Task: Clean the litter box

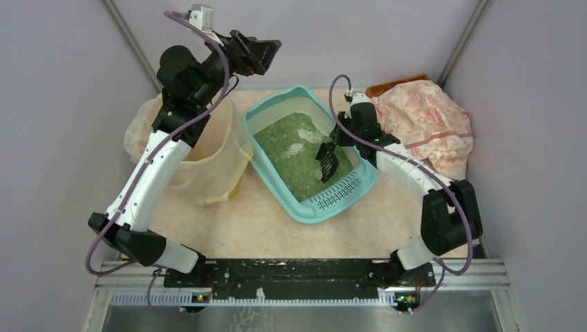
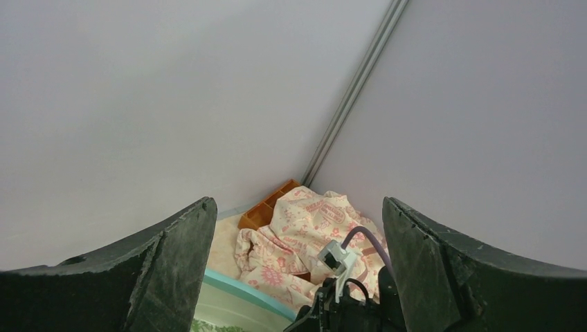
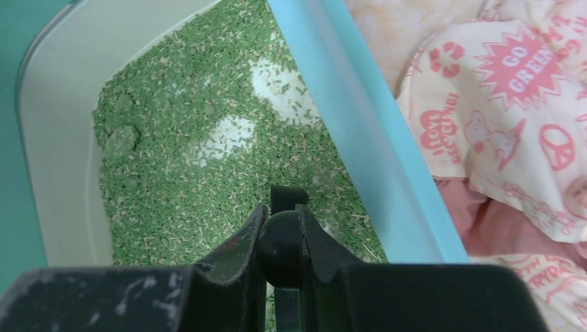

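The teal litter box (image 1: 257,160) lies at the middle of the table, its slotted grate (image 1: 339,190) at the near end and green granules (image 1: 291,149) inside. My right gripper (image 1: 340,135) hangs over the box's right side, shut on the handle of a black scoop (image 1: 325,160) whose head hangs over the granules. In the right wrist view the fingers (image 3: 284,221) clamp the rounded handle (image 3: 280,245) above the litter (image 3: 187,173). Two pale bare patches (image 3: 225,131) and a clump (image 3: 121,142) show. My left gripper (image 1: 266,52) is raised high near the back wall, open and empty (image 2: 297,207).
A beige bag-lined bin (image 1: 201,166) stands left of the box, under the left arm. A pink-patterned cloth (image 1: 429,117) lies heaped at the back right over an orange crate (image 1: 394,88). Grey walls close in the back and both sides.
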Controlling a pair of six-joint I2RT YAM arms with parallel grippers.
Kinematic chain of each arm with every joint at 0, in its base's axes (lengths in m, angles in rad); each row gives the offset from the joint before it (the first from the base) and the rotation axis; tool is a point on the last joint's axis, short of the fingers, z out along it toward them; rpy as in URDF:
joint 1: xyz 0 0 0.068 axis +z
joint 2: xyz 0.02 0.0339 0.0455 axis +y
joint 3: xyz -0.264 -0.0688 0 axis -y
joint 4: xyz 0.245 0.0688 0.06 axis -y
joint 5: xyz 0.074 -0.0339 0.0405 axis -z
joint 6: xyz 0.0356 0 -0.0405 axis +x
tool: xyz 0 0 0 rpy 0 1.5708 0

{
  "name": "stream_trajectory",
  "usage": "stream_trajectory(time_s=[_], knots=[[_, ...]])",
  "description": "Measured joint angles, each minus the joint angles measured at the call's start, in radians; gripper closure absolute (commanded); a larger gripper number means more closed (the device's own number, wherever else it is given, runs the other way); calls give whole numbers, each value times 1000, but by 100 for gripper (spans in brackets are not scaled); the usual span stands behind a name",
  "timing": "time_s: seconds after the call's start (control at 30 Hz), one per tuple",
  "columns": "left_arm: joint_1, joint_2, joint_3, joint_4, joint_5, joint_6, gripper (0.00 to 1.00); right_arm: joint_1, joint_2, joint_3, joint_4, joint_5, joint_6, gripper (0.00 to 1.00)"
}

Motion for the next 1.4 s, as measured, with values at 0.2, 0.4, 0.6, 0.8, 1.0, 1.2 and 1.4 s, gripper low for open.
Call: stream_trajectory(time_s=[0.2, 0.4, 0.6, 0.8, 1.0, 1.2, 1.4], knots=[[0, -2, -6, -2, 0, 1, 6, 0, 71, 26, 46, -89, 19, 100], [0, -2, -9, -4, 0, 6, 6, -2, 138, 36, 97, -204, 49, 100], [0, -2, -9, -3, 0, 15, 6, -2, 162, 36, 114, -326, 67, 100], [4, -2, -9, 0, 1, 19, 6, -34, 217, 32, 133, -499, 135, 100], [5, -2, -9, 0, 1, 25, 6, -98, 264, -6, 193, -636, 238, 100], [5, -2, -9, -1, 0, 34, 6, -126, 266, -1, 198, -694, 283, 100], [7, -2, -9, -1, 0, 49, 6, -153, 265, 35, 195, -698, 343, 100]])
